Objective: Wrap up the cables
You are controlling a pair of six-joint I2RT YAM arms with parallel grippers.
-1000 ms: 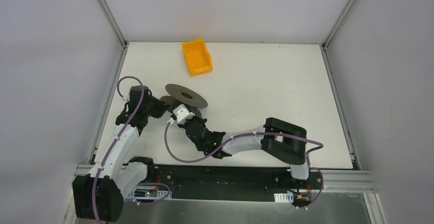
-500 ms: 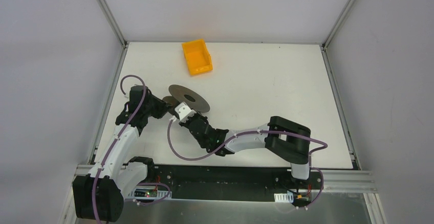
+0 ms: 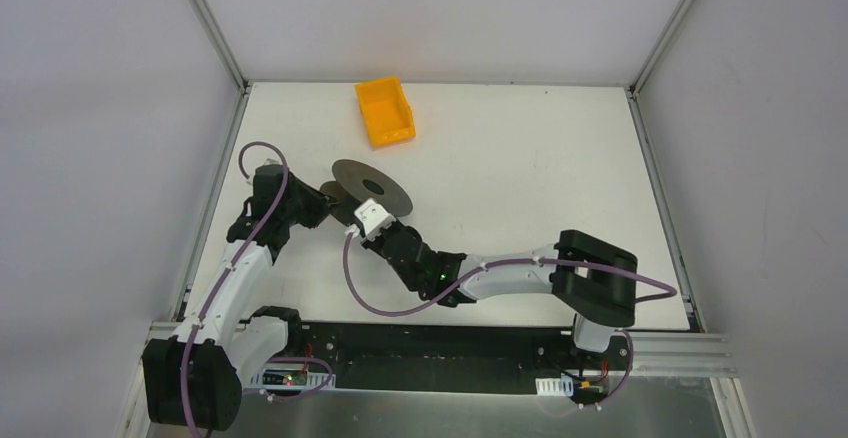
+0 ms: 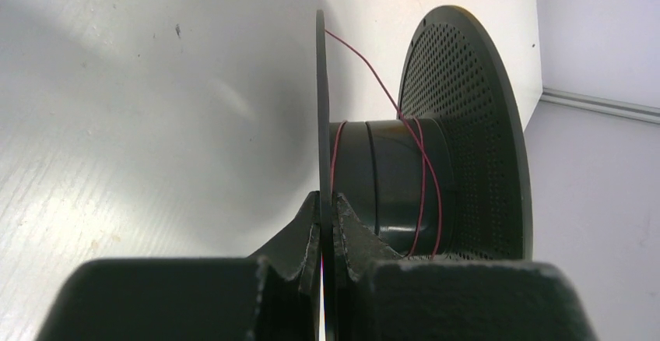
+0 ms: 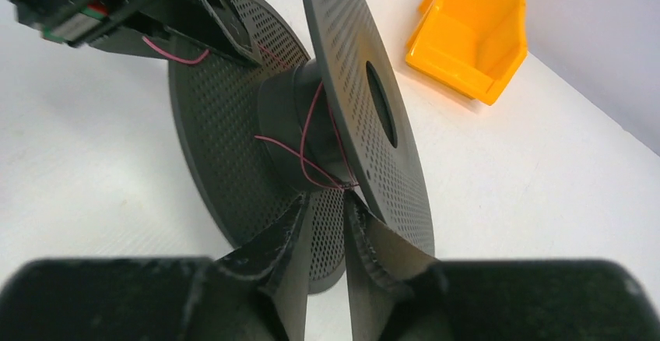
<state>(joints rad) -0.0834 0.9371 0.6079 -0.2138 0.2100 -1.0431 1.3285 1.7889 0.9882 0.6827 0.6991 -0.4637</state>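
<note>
A black spool [image 3: 372, 186] with two perforated flanges is held tilted off the table at centre left. Thin reddish wire [image 4: 424, 177] makes a few loose turns round its hub; it also shows in the right wrist view [image 5: 310, 148]. My left gripper [image 4: 325, 201] is shut on the edge of the thin near flange [image 4: 321, 100]; in the top view it is at the spool's left [image 3: 322, 201]. My right gripper [image 5: 325, 197] is slightly open between the two flanges, just below the hub. A bend of the wire lies at its right fingertip [image 5: 354, 201].
An orange bin [image 3: 385, 111] stands open at the back of the white table [image 3: 520, 158], also in the right wrist view [image 5: 467, 33]. My right arm's elbow [image 3: 595, 278] is raised high over the table near its front edge. Grey walls enclose the table.
My right arm has slid to the right and its wrist has moved slightly up and right along the spool. The spool and left gripper have barely shifted.
</note>
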